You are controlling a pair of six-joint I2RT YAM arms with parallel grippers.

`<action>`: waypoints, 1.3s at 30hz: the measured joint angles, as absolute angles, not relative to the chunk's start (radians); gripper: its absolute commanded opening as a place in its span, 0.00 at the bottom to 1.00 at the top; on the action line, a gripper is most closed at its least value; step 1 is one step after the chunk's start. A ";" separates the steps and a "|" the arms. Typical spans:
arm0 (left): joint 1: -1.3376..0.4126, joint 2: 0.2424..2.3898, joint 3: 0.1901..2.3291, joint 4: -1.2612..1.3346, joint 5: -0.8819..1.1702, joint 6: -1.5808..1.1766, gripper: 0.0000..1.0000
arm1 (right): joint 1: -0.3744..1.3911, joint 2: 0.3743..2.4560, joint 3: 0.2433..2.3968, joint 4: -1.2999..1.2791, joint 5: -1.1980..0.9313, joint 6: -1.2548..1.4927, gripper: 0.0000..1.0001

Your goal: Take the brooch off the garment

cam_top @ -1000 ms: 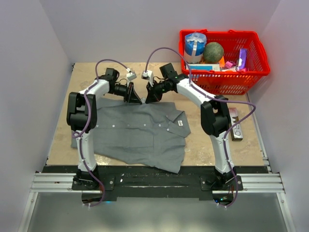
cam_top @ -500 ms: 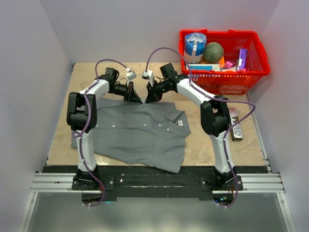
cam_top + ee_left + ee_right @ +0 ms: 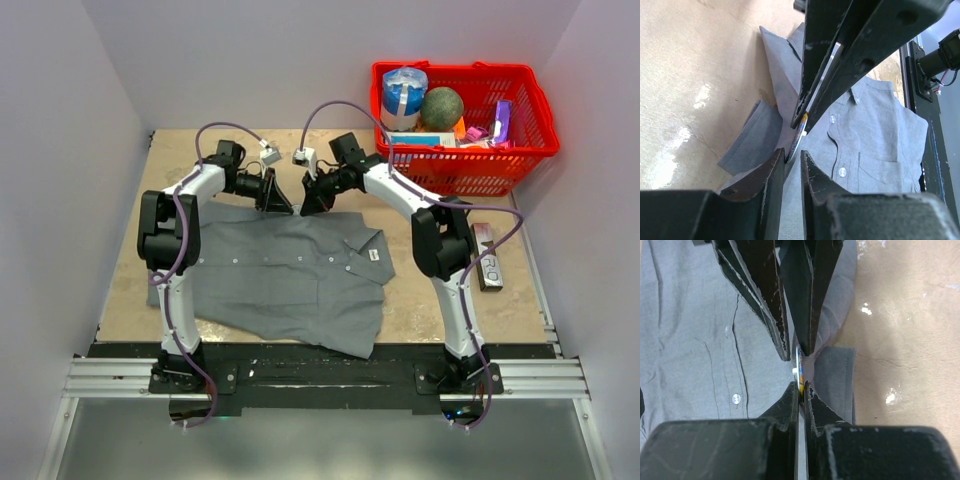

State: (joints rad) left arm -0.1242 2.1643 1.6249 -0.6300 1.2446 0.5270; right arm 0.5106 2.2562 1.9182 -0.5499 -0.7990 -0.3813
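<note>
The garment [image 3: 290, 275], a grey button-up shirt, lies flat on the table with its collar to the right. Both grippers meet tip to tip over its far edge. The brooch [image 3: 799, 365] stands edge-on between them, a thin disc with a yellow rim [image 3: 797, 132], and fabric is lifted around it. My right gripper [image 3: 801, 385] is shut on the brooch's rim. From the other side my left gripper [image 3: 791, 152] straddles the rim, its jaws a little apart. In the top view the brooch shows as a small pale spot between the gripper [image 3: 285, 205] tips.
A red basket [image 3: 470, 172] full of items stands at the back right. A dark flat box [image 3: 487, 262] lies by the right arm. Bare wooden table [image 3: 170, 160] lies beyond the shirt, with walls on three sides.
The right arm has shifted slightly to the left. Both grippers stay together over the shirt's far edge.
</note>
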 measured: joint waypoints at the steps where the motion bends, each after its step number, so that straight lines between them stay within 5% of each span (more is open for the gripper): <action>1: -0.124 2.164 1.625 -0.626 1.245 0.525 0.20 | 0.511 2.262 1.918 -0.551 -0.799 -0.381 0.00; 6: -0.123 2.164 1.625 -0.598 1.244 0.509 0.11 | 0.512 2.273 1.919 -0.558 -0.799 -0.378 0.00; 11: -0.123 2.164 1.625 -0.594 1.245 0.511 0.24 | 0.512 2.273 1.920 -0.557 -0.799 -0.374 0.00; 18: -0.123 2.164 1.625 -0.625 1.245 0.535 0.22 | 0.512 2.273 1.920 -0.556 -0.799 -0.366 0.00; 28: -0.123 2.176 1.651 -0.664 1.246 0.570 0.00 | 0.512 2.273 1.920 -0.553 -0.803 -0.348 0.00; 39: -0.125 2.181 1.659 -0.683 1.253 0.595 0.16 | 0.512 2.273 1.920 -0.554 -0.803 -0.329 0.00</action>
